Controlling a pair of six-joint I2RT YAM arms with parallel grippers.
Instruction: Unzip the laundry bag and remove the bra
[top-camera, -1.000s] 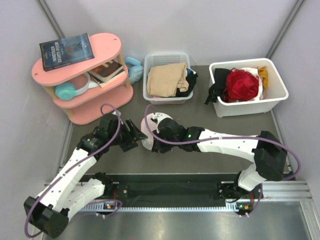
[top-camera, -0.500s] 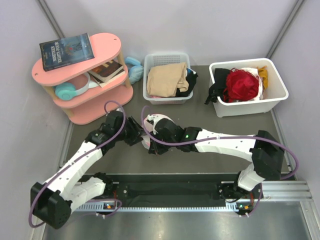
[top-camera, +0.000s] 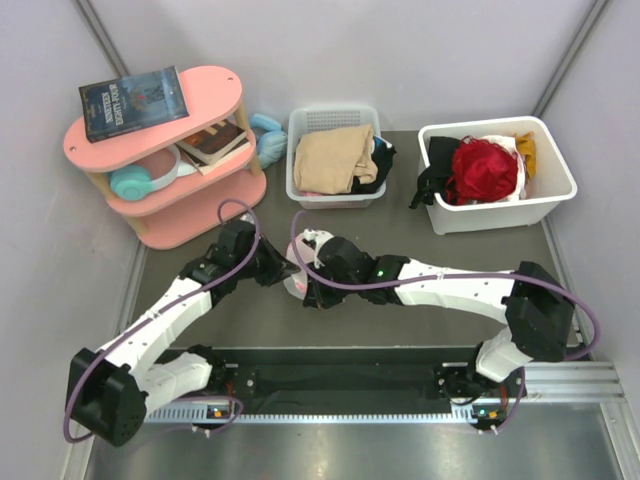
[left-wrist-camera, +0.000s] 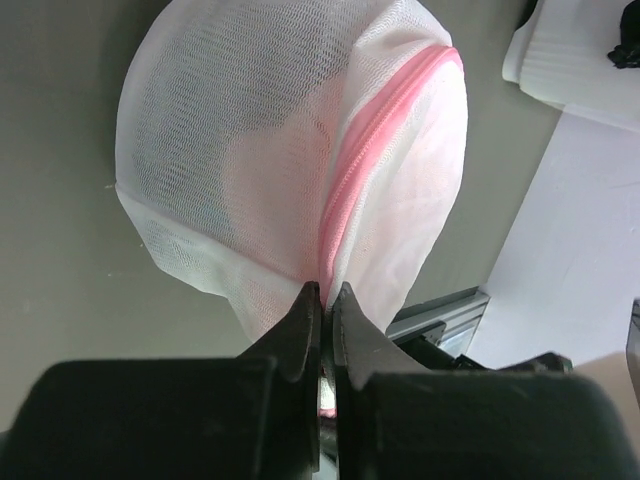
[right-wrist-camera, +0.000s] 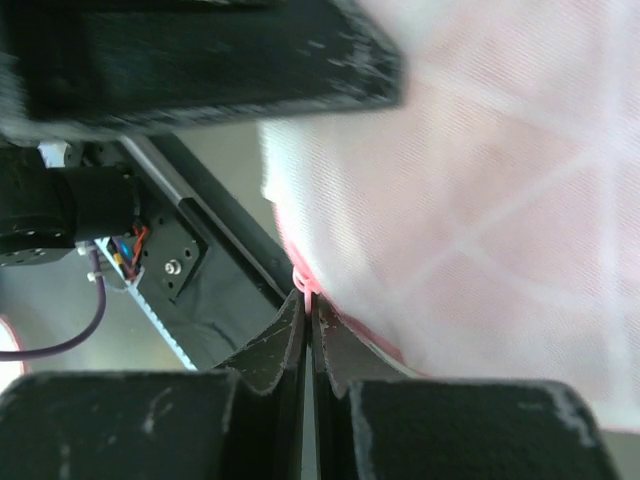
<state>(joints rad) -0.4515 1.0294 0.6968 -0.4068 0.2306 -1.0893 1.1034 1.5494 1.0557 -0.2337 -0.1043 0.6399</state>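
The laundry bag (left-wrist-camera: 250, 150) is a white mesh pouch with a pink zipper (left-wrist-camera: 375, 130) curving over it. In the top view the laundry bag (top-camera: 297, 277) lies mid-table, squeezed between the two wrists. My left gripper (left-wrist-camera: 326, 290) is shut on the bag's edge, right where the pink zipper trim ends. My right gripper (right-wrist-camera: 308, 300) is shut on a small pink loop at the zipper line of the bag (right-wrist-camera: 480, 180). From above, the left gripper (top-camera: 283, 268) meets the bag from the left and the right gripper (top-camera: 312, 282) from the right. The bra is hidden.
A pink three-tier shelf (top-camera: 215, 95) with books and blue headphones stands back left. A white basket (top-camera: 300, 125) holding beige cloth sits back centre. A white bin (top-camera: 550, 195) with red and black garments sits back right. A black rail (top-camera: 340, 375) runs along the near edge.
My left arm has swung right to the bag and its jaws have closed on the zipper edge. The right gripper has stayed shut at the bag.
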